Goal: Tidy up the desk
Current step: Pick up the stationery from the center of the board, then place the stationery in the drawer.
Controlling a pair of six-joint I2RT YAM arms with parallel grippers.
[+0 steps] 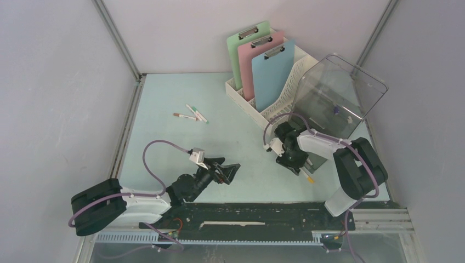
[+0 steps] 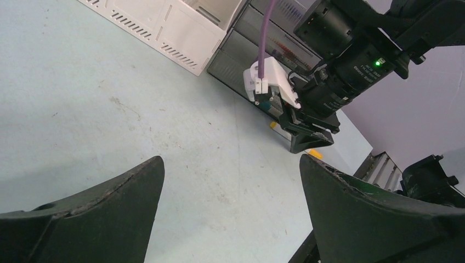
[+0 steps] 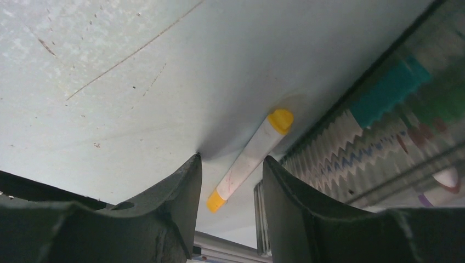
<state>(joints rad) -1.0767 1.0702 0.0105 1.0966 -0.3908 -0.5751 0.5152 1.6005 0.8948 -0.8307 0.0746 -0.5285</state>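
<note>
A pale mint-blue desk (image 1: 181, 98) fills the overhead view, bounded by grey walls on three sides, with both arm bases along its near edge. The left gripper (image 1: 227, 170) hovers low over the near middle of the desk with its jaws spread wide and nothing between them; its wrist view shows bare, scuffed tabletop between the two black fingers (image 2: 109, 211). The right gripper (image 1: 296, 163) points down at the desk near the right edge. Its jaws stand narrowly apart on either side of a white marker with yellow ends (image 3: 249, 159), which lies flat on the desk; a sliver of gap shows beside it, so it is straddled, not squeezed. Just beside the marker is the wall of a clear plastic bin (image 1: 334, 93) in the far right corner, with coloured pens inside. A white file rack (image 1: 247, 101) near the far edge holds green, pink and blue clipboards upright. Three loose markers (image 1: 192, 114) lie towards the left edge.
</note>
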